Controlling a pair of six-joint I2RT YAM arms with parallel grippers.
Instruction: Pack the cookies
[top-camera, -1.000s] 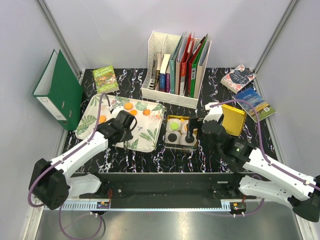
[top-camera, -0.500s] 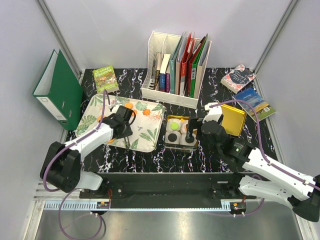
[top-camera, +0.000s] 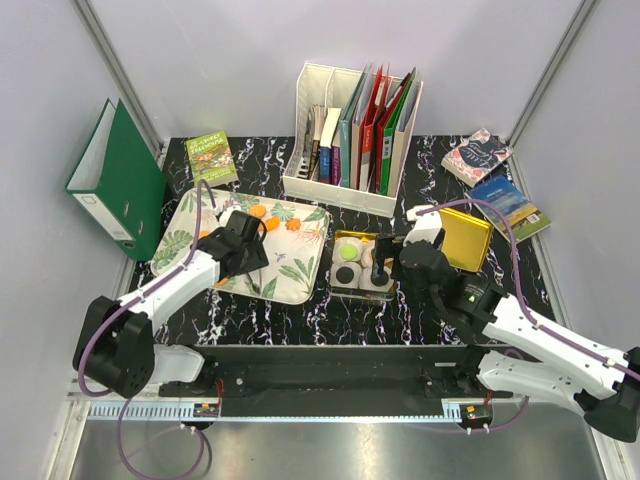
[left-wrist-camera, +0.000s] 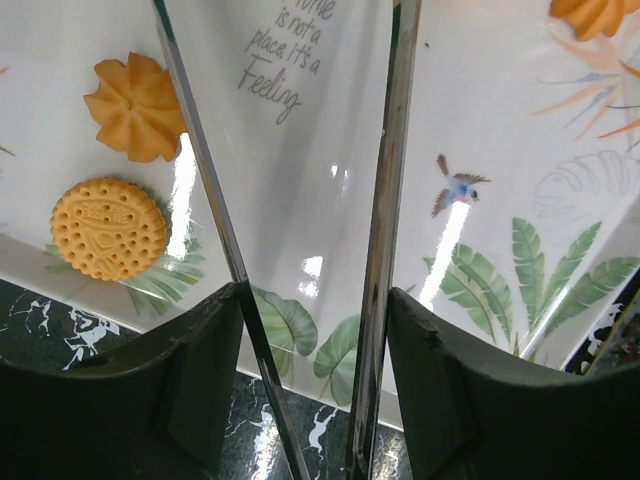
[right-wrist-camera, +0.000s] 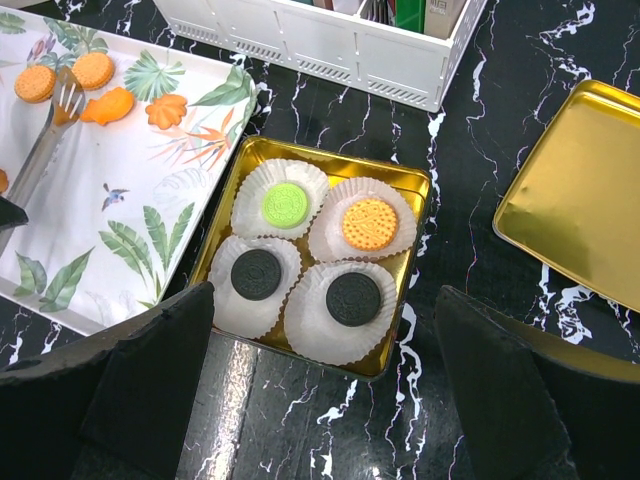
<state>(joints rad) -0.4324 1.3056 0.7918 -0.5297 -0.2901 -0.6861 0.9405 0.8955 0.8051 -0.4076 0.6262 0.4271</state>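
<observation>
**Four cookies in the tin, more waiting on the tray**

The left end effector (left-wrist-camera: 312, 320) is closed on a pair of metal tongs (left-wrist-camera: 385, 200), one finger pressed against the outside of each blade. The blades stand spread apart over the leaf-patterned tray (right-wrist-camera: 120, 230), with only bare tray surface between them. In the left wrist view, a round orange cookie (left-wrist-camera: 108, 228) and a flower-shaped orange cookie (left-wrist-camera: 135, 93) lie on the tray just left of the left blade, untouched. The edge of another orange one (left-wrist-camera: 595, 15) shows at the top right.

From the right wrist view, the tongs' tips sit toward the far side of the tray. They are close to two round orange cookies (right-wrist-camera: 35, 82) (right-wrist-camera: 92, 69) and a fish-shaped one (right-wrist-camera: 108, 105), with a shell-shaped one (right-wrist-camera: 166, 110) just beyond.

The right end effector (top-camera: 392, 262) is wide open and holds nothing; it hangs above the right side of the gold tin (right-wrist-camera: 330, 150). The tin stands on the black marbled desk (right-wrist-camera: 480, 120), just right of the tray. It holds four white paper cups, each with one cookie: green (right-wrist-camera: 285, 204) at the far left, orange (right-wrist-camera: 370, 223) at the far right, and black in both near cups (right-wrist-camera: 256, 274) (right-wrist-camera: 353, 298).

The gold lid (right-wrist-camera: 570, 200) lies flat on the desk to the right of the tin, apart from it. A white file box (right-wrist-camera: 330, 45) stands behind the tin.
</observation>
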